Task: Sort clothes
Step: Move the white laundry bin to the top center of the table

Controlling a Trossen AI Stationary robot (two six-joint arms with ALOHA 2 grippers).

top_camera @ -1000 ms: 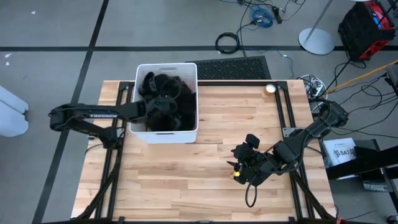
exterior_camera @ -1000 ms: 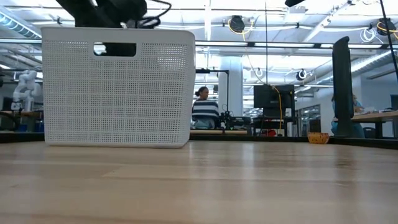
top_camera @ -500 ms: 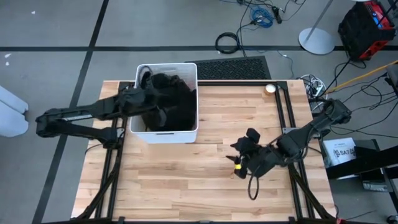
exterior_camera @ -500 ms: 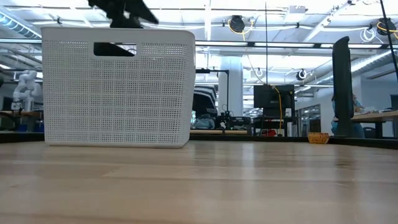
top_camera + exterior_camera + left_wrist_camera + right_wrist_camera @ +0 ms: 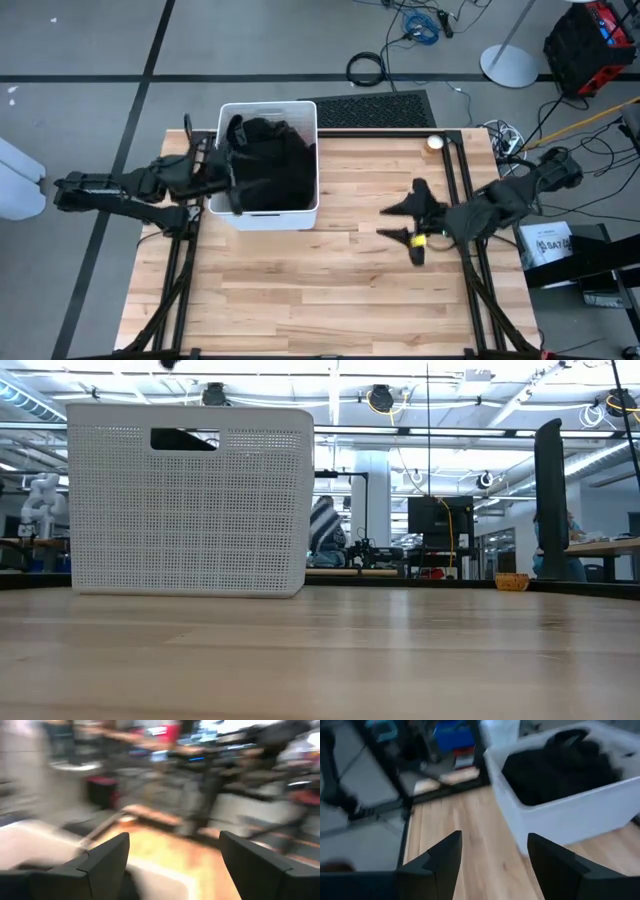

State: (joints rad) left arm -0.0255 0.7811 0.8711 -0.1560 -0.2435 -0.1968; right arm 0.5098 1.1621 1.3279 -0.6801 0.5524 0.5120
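My left claw [image 5: 232, 180] hung open and empty at the white bin [image 5: 300, 212] holding dark clothes [image 5: 270, 165]. My right claw [image 5: 405, 222] gaped open, empty, above the tabletop [image 5: 300, 290].

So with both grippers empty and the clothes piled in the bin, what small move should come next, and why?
Probably the left gripper, open at the white bin's left wall, should keep drawing back up and away from the dark clothes. Nothing has been laid on the table yet. The right gripper, also open, hangs over bare wood, farther from the pile.
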